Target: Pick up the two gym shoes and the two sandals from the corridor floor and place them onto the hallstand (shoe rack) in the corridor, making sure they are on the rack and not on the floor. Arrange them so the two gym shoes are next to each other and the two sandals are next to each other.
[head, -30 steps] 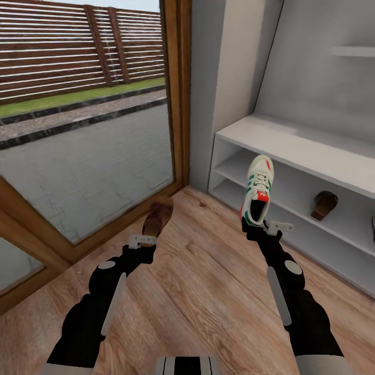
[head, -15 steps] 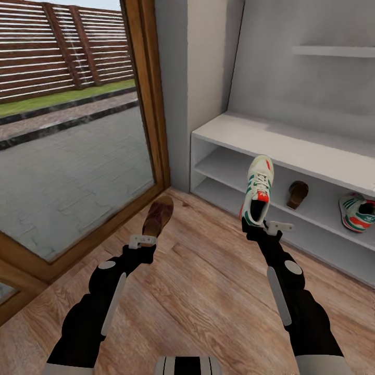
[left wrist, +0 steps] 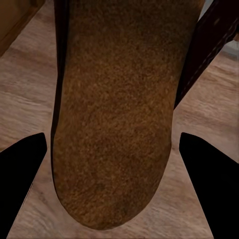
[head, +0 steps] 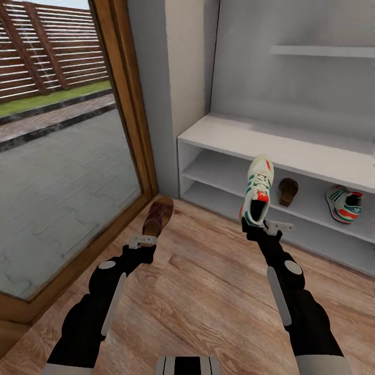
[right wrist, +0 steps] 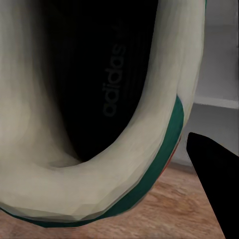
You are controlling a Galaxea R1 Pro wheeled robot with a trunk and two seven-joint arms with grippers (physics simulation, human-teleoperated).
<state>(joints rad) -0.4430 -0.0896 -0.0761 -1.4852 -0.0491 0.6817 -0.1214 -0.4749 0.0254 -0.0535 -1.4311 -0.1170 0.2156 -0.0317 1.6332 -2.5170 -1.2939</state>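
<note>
You are carrying one shoe in each arm: the right gripper [head: 260,225] has its jaws clamped on the heel collar of a gym shoe [head: 258,188], held toe-forward and clear of the corridor floor [head: 198,291], and the left gripper [head: 144,240] has its jaws clamped on the heel end of a sandal [head: 158,216], also off the floor. The hallstand [head: 291,148] stands ahead and to your right, and on its upper open shelf lie the other sandal [head: 287,190] and, farther right, the other gym shoe [head: 344,203], well apart from each other. To do this step well, bring the base closer and square to the rack before reaching, since both arms look short of the shelf from here. Take the held gym shoe in level under the top board and set it just beside its mate on the right, sole flat, before you let go. The sandal in the left arm belongs on the near side of the shelved sandal, where the shelf looks free. Watch the shelf lip: a tilted shoe may roll off.
</note>
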